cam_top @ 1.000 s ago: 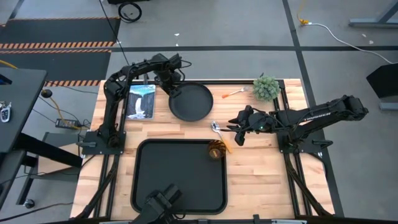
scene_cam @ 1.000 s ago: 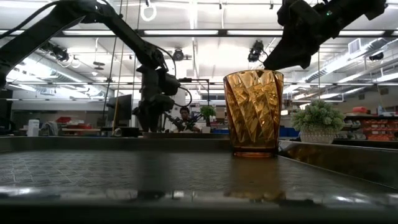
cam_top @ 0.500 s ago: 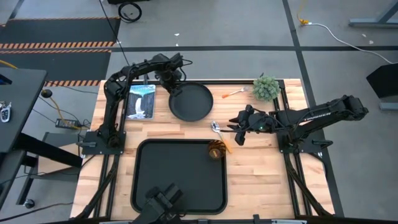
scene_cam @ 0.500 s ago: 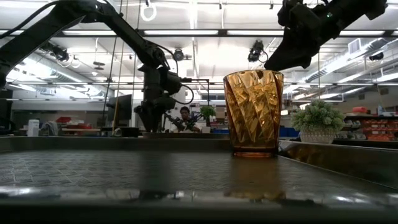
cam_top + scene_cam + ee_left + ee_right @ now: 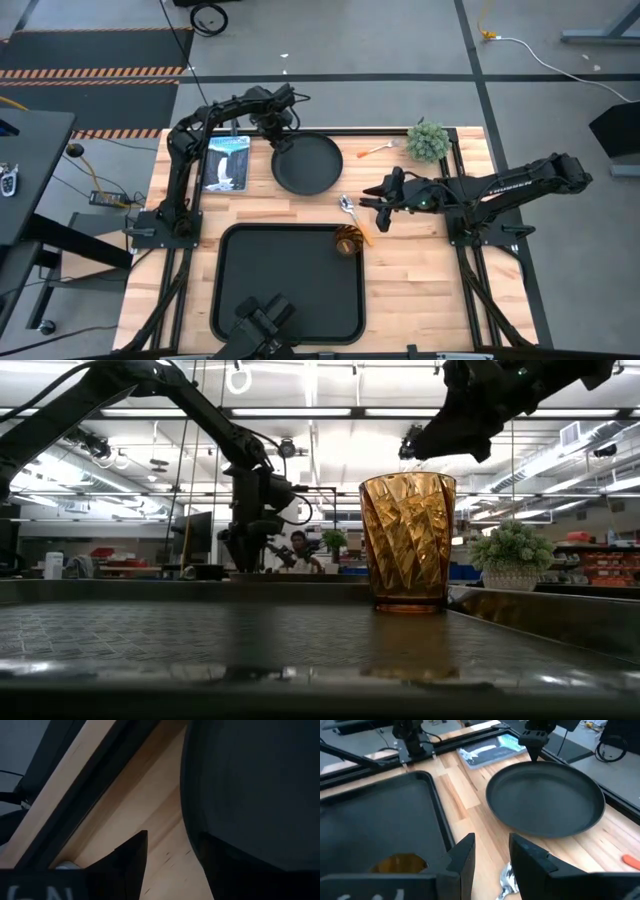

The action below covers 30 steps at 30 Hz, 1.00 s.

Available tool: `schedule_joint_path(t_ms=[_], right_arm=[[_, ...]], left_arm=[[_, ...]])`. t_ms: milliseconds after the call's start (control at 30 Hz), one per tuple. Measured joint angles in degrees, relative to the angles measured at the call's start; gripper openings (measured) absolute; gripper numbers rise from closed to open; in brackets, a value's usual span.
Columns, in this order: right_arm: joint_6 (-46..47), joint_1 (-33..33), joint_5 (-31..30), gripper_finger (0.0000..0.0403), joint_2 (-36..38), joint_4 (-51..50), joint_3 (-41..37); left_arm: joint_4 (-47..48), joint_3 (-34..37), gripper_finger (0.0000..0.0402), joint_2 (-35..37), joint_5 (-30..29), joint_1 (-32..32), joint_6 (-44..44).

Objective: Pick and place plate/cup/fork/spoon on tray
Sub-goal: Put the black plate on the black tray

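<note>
Left gripper [image 5: 277,141] sits at the far-left rim of the round matte black plate [image 5: 308,164]. The left wrist view shows its fingers spread astride that rim, positioned for an edge grip, apparently because the plate lies too flat to take otherwise. The plate rests on the wooden surface [image 5: 420,290] beyond the large black rectangular tray [image 5: 290,285].

The translucent amber tumbler cup [image 5: 347,240] stands upright in the tray's far-right corner, already placed.

The silver-bowled spoon [image 5: 347,205] lies just beyond that corner. Right gripper [image 5: 372,208] hovers beside it, fingers parted and empty, probably lining up on it.

The red-handled fork [image 5: 375,150] lies well beyond the tray, untouched.
</note>
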State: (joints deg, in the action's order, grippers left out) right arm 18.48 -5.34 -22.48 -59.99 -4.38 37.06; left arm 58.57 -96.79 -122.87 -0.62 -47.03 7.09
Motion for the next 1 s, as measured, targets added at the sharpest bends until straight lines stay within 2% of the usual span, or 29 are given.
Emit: schedule_joint_path(t_ms=[500, 1000], right_arm=[[2.5, -0.3, 0.0, 0.0125, 0.0, 0.2, 0.0], [1.9, -0.2, 0.1, 0.0126, 0.0, 5.7, 0.0]], left_arm=[[-0.5, 0.0, 0.0183, 0.0, 0.0, 0.0, 0.0], [-16.8, 0.0, 0.0183, 0.0, 0.0, 0.0, -0.4]])
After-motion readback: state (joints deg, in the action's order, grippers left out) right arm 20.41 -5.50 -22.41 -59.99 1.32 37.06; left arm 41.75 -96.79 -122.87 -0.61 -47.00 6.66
